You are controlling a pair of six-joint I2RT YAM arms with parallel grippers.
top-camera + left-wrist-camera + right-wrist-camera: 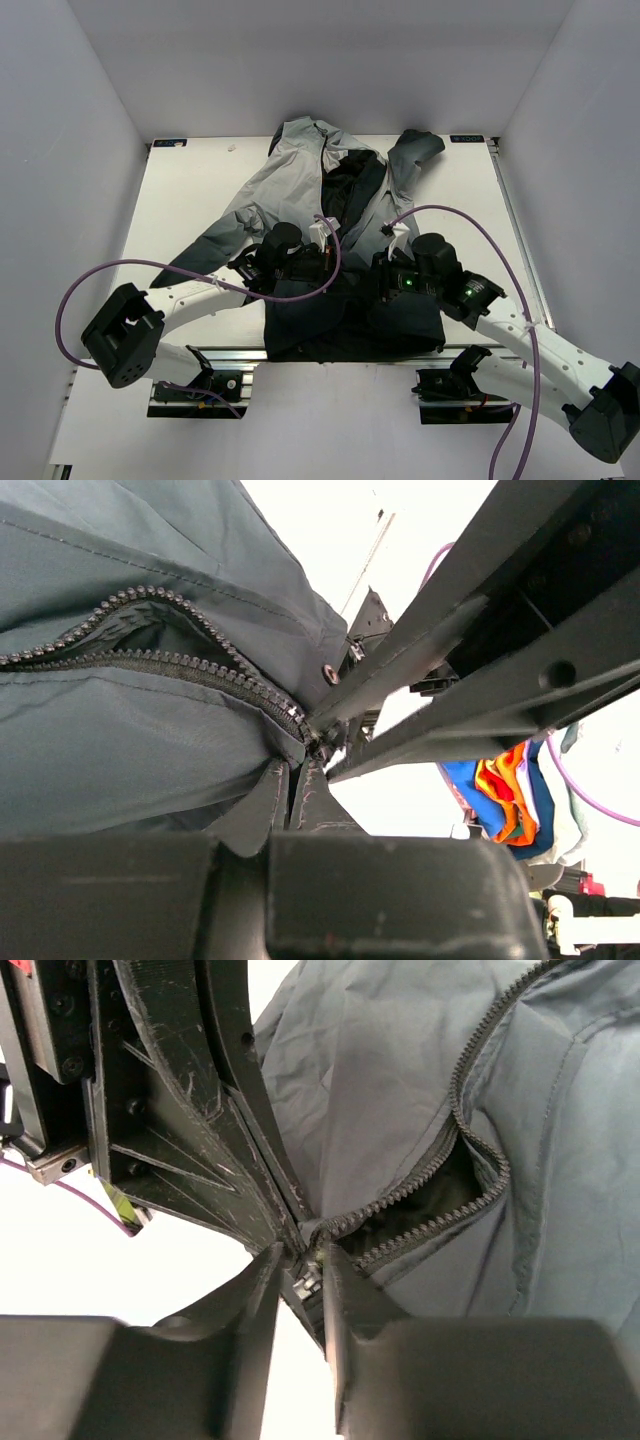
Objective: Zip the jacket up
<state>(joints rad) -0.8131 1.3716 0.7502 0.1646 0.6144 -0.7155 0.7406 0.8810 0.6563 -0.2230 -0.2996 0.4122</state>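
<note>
1. The jacket lies front-up on the table, with its hood at the far end and its dark hem nearest the arm bases. The front gapes, showing black lining.
2. Low on the front, the two rows of the zip meet only at the slider and spread apart just above it. By that, the closing has barely begun and nearly the whole run is left to do.
3. The left fingers are clenched on the dark cloth right under the slider.
4. The right fingers are closing on the slider itself, tip to tip with the left ones.
5. To do the step well, the left side should act as an anchor, pinning the bottom of the zip so the cloth stays taut.
6. The right side should then draw the slider straight toward the hood. It should stay low over the cloth and follow the line of teeth, not lift away from it.
7. One row of teeth bows outward in a slack loop above the slider. Tension from the anchor should straighten that loop before the slider reaches it, or the slider may jam.
8. The thin cloth and lining sit close beside the teeth and could get nipped, so a slow, even pull seems wise.
9. The jacket looks light, so it will likely drag across the table if the anchor slips.
</note>
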